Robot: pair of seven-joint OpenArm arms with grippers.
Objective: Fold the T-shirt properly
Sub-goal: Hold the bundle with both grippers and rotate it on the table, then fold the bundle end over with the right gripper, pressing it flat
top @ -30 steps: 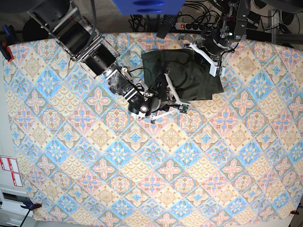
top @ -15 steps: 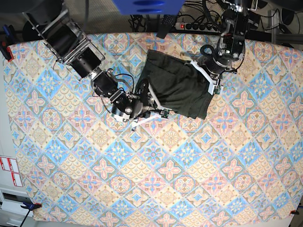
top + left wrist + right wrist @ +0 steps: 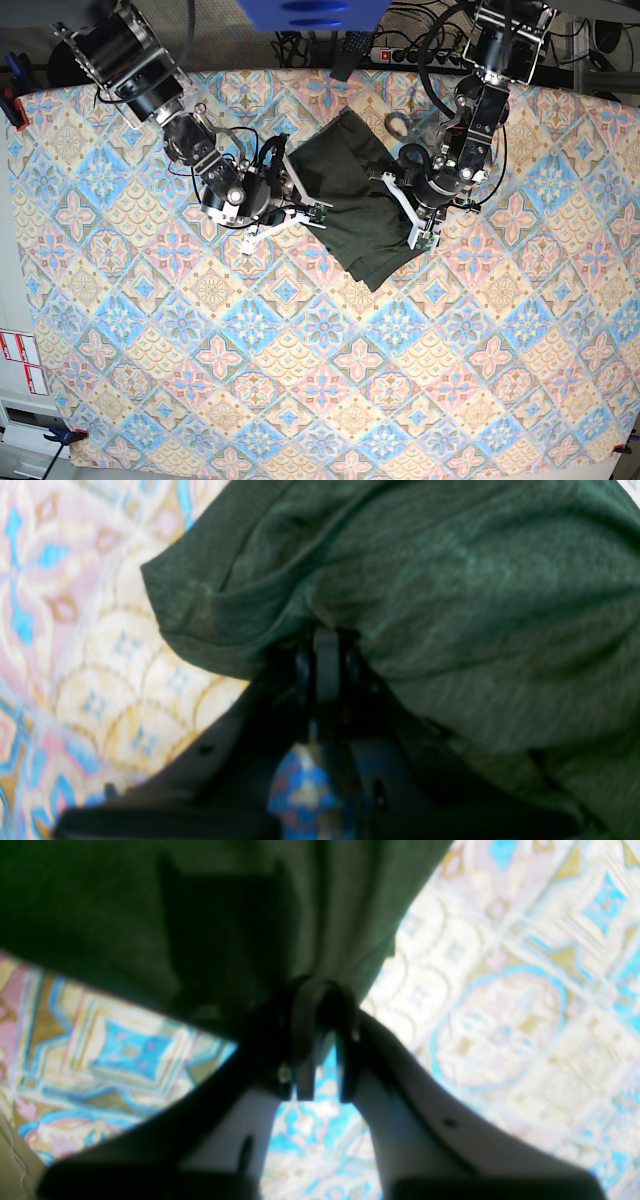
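**Both arms pinching the shirt, mid-fold**

Going left to right in the overhead shot: the right gripper [image 3: 297,200] sits upper left of centre, clamped on the left edge of the shirt [image 3: 360,215]. Its wrist cam shows the fingers [image 3: 305,1040] closed on a bunched tuck of fabric, with cloth hanging above the patterned tablecloth [image 3: 300,380]. That arm reaches down from the upper left corner, angled toward the middle.

The shirt itself is a compact dark green bundle in the upper middle of the table, strung between the two grippers, so I'd guess they're holding opposite edges to carry a fold over together.

On the right, the left gripper [image 3: 412,218] is pinched shut on the shirt's right edge, and the arm drops almost straight down from the top right.
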